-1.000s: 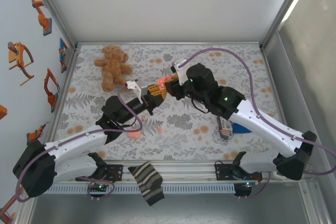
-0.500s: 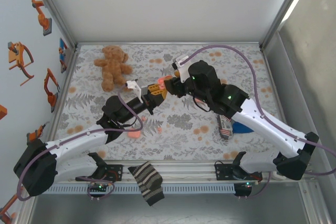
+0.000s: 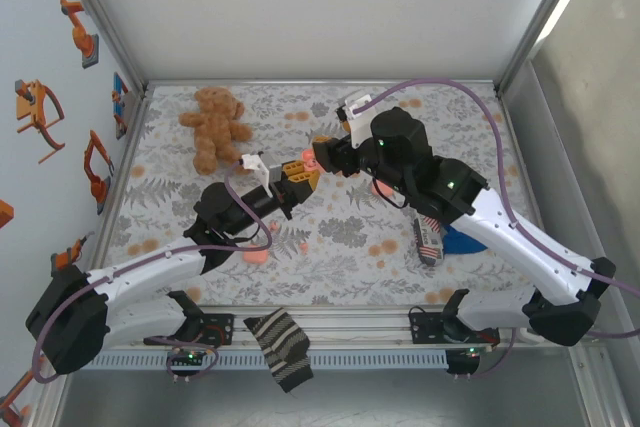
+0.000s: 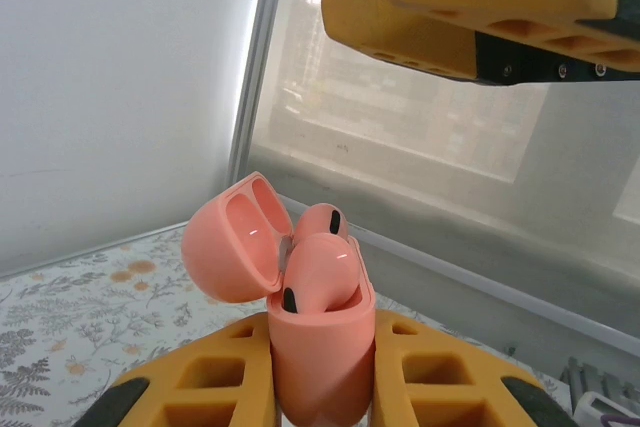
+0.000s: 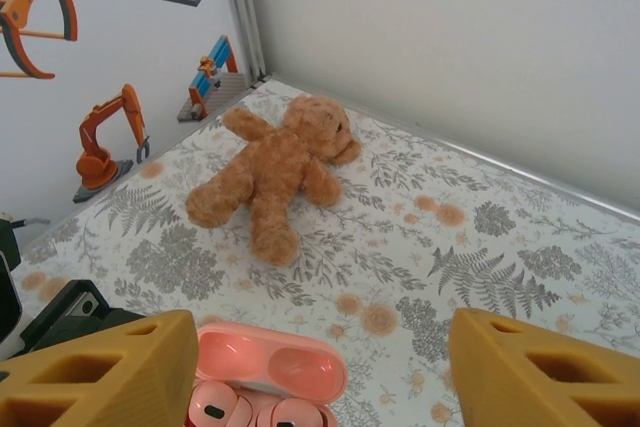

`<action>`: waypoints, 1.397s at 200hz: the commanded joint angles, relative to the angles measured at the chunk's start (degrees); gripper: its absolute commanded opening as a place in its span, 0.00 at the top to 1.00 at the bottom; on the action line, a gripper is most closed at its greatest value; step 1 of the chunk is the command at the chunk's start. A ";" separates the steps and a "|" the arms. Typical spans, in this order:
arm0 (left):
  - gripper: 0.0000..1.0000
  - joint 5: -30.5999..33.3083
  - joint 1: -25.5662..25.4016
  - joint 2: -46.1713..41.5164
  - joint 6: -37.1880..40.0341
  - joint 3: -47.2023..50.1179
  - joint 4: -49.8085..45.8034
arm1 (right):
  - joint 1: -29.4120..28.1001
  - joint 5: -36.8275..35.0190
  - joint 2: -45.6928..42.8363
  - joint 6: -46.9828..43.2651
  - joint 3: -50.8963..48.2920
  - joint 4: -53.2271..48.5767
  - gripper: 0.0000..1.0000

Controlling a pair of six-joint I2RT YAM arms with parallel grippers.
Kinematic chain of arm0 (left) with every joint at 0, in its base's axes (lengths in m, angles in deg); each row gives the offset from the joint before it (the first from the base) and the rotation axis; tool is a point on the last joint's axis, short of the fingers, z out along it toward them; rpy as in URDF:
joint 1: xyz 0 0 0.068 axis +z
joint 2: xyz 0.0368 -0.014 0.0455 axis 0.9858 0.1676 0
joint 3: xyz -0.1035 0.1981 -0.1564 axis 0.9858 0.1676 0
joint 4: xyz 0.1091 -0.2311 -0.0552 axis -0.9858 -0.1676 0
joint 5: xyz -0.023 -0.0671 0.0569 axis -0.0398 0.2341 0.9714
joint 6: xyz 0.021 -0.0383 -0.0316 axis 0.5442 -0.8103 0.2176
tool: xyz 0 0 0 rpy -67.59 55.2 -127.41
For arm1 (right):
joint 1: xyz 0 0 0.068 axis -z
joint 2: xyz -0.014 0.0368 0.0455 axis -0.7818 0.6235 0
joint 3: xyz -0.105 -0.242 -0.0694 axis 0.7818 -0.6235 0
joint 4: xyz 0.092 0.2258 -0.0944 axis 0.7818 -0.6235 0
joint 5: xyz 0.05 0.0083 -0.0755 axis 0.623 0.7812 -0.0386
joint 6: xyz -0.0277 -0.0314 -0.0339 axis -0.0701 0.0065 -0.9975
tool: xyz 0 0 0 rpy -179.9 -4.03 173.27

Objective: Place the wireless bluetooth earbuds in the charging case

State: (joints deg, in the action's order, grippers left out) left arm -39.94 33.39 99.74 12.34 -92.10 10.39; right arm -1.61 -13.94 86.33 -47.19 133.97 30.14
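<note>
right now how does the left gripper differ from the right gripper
Grip: the left gripper is shut on the pink charging case, holding it upright with its lid open; the right gripper is open and holds nothing.
Place: the left gripper clamps the case's lower body; the right gripper hovers above the case, fingers wide apart.
Shared: both have yellow-orange fingers.

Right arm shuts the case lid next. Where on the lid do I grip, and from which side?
Probably take the lid by its free rim, farthest from the hinge, coming from above with the open right gripper. It is tipped back beside the case body, which the left gripper clamps low, so that rim stands clear of both earbuds.
</note>
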 commanded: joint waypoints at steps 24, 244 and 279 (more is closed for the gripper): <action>1.00 -0.24 -0.24 -1.51 1.36 -0.25 3.19 | -0.23 -5.17 -5.28 -0.81 -4.43 4.23 0.12; 1.00 -2.58 -0.20 -17.66 5.91 4.23 -7.83 | 18.10 47.92 -5.31 20.14 -15.03 20.81 0.00; 1.00 -3.93 -0.15 -16.07 5.56 3.79 -6.38 | 16.60 53.75 -3.44 20.37 -14.66 23.86 0.00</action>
State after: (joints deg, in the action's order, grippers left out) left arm -41.51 33.39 82.99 17.02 -87.36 2.32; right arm 16.10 32.72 83.03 -27.89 117.12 49.33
